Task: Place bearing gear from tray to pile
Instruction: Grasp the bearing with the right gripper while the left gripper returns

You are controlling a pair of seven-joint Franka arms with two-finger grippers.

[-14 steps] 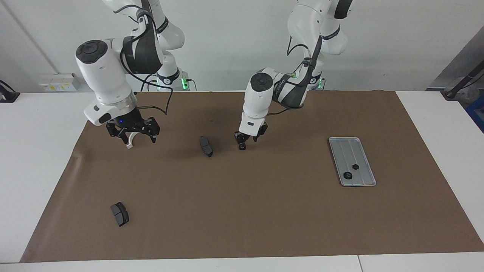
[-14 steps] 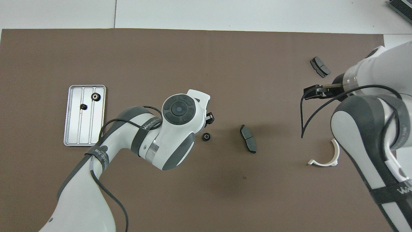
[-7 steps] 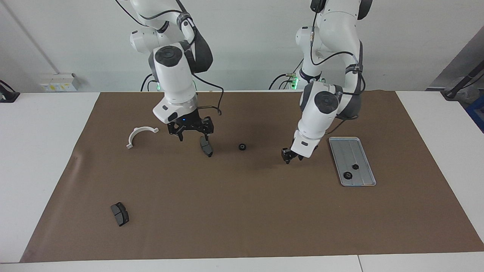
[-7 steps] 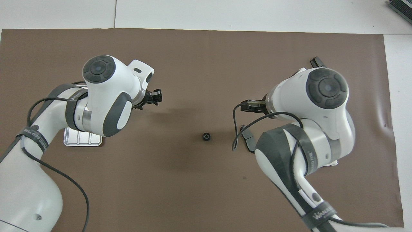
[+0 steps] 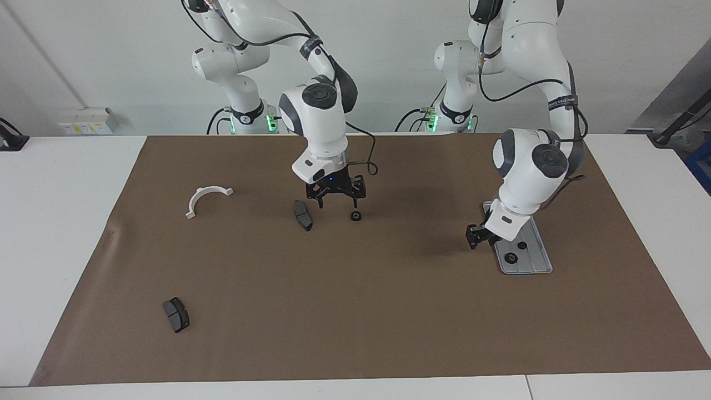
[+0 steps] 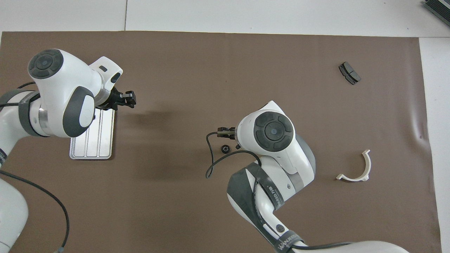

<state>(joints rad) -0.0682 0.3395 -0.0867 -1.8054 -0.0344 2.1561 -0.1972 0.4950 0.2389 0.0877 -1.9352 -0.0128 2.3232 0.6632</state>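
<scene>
Tray point(image 5: 541, 261): silver-grey metal, ridged, satin sheen. Table cover point(image 5: 355, 311): matt brown paper-like sheet, slightly wrinkled at one edge. Curved bracket point(image 5: 206, 199): smooth white plastic. Brake pads point(image 5: 176, 314): dull dark grey. Gear point(image 5: 355, 216) on the cover: black.

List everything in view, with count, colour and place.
tray: 1, silver-grey, on the mat toward the left arm's end
tray gears: 2, black, on the tray
loose gear: 1, black, on the mat near its middle
brake pads: 2, dark grey, one beside the loose gear, one farther from the robots toward the right arm's end
half-ring clamp: 1, white, toward the right arm's end
mat: 1, brown, covering the table
table: 1, white
left claw: 1, black, over the tray's edge
right claw: 1, black, open, over the loose gear and nearby pad
</scene>
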